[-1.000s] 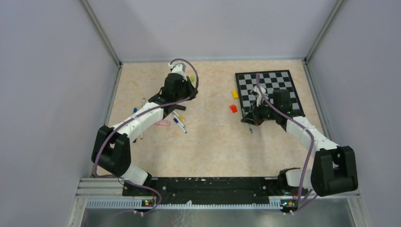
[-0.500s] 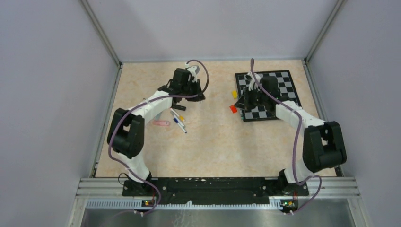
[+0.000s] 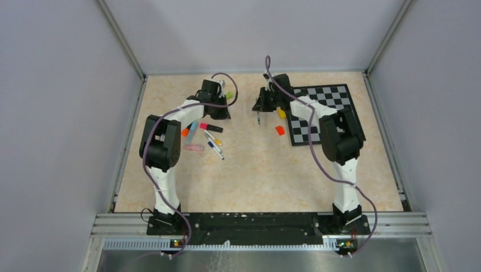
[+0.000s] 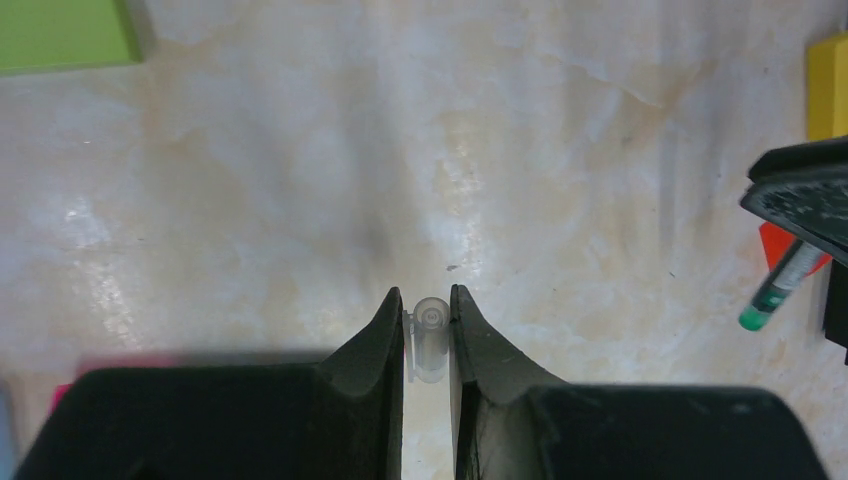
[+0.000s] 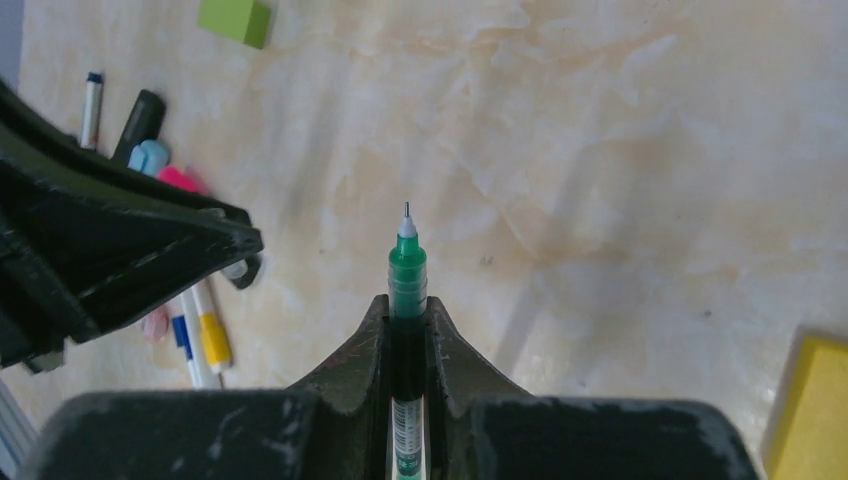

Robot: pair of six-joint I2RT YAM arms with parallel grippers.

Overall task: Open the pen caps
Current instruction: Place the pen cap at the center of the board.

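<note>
My left gripper [image 4: 427, 300] is shut on a small clear pen cap [image 4: 432, 335] just above the table; in the top view it [image 3: 219, 109] is by the pen pile. My right gripper [image 5: 407, 305] is shut on a green thin pen [image 5: 407, 265] whose bare needle tip points away from the fingers. In the top view it [image 3: 261, 105] hangs at the far middle, the pen's tip pointing up. The two grippers are apart, facing each other. Several capped pens and highlighters [image 3: 205, 135] lie near the left gripper.
A chessboard [image 3: 326, 116] lies at the right. A yellow block [image 3: 281, 113] and a red block [image 3: 279, 130] sit by its left edge. A green block [image 3: 229, 95] lies behind the left gripper. A pink pen [image 3: 194, 148] lies apart to the left.
My right arm has carried the green pen from the chessboard's near left corner up and left to the far middle. My left arm has folded inwards; its gripper stays near the green block.
</note>
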